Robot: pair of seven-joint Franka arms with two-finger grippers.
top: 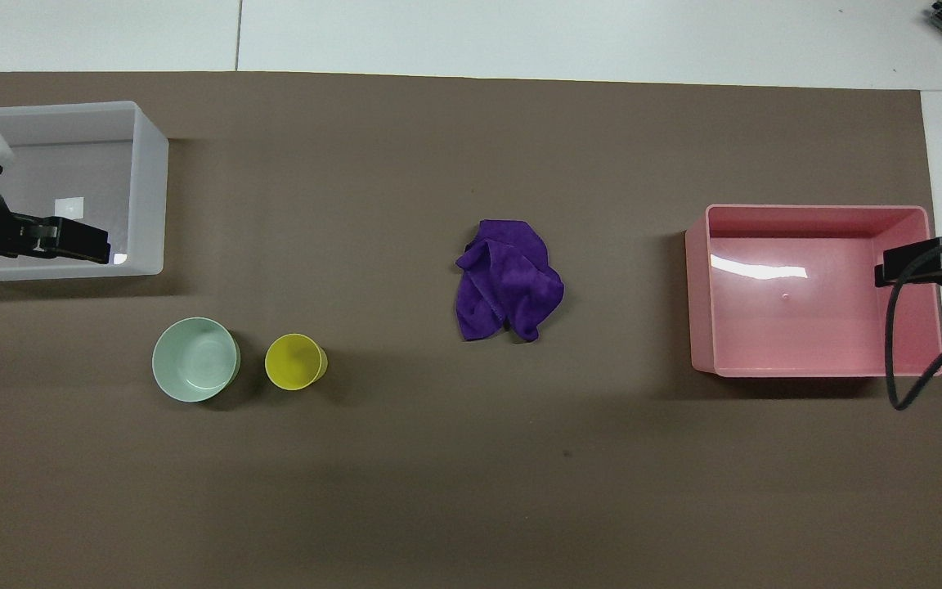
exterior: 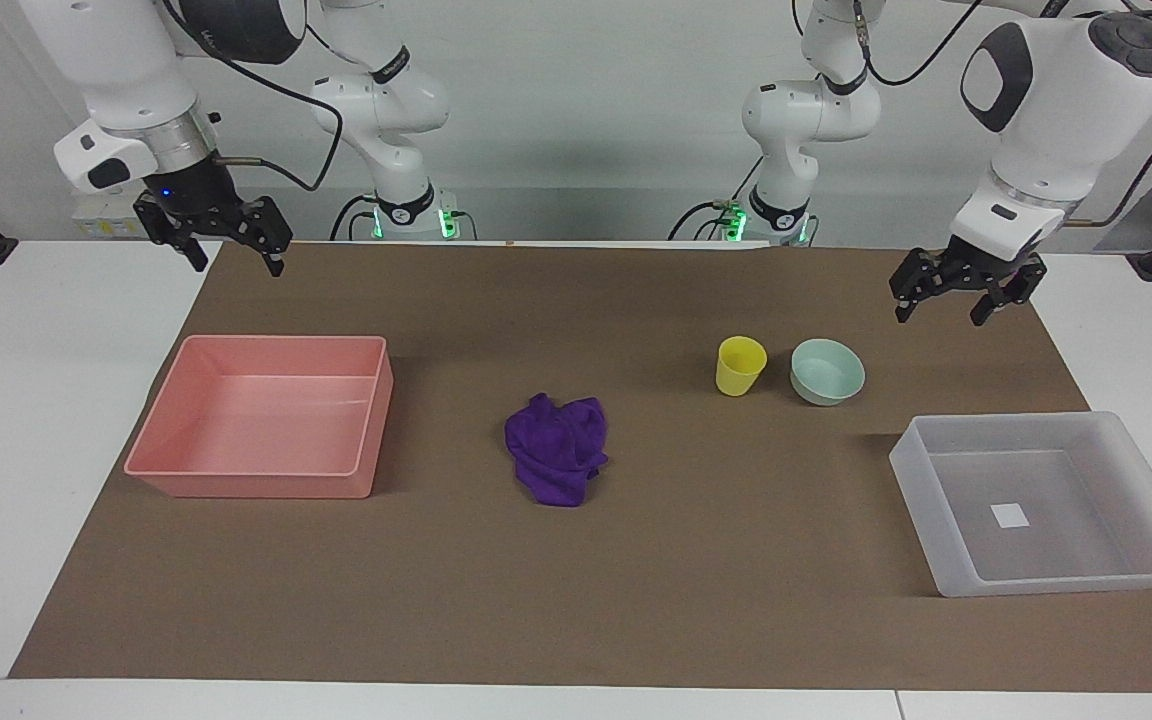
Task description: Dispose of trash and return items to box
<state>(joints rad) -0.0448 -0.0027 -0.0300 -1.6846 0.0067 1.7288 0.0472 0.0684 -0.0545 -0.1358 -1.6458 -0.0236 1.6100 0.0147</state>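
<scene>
At mid-mat the rag [exterior: 557, 449] is seen crumpled, its long axis running toward the robots. Cup [exterior: 740, 365] and bowl [exterior: 826, 371] are stood upright, mouths up, near the box [exterior: 1141, 580]. Only the facing view shows both claws spread: left gripper [exterior: 956, 302], right gripper [exterior: 236, 255].

Shallow rectangular pink plastic tray [exterior: 261, 480] upright on brown paper mat [exterior: 576, 600], toward right arm's end of white table [exterior: 36, 400].
</scene>
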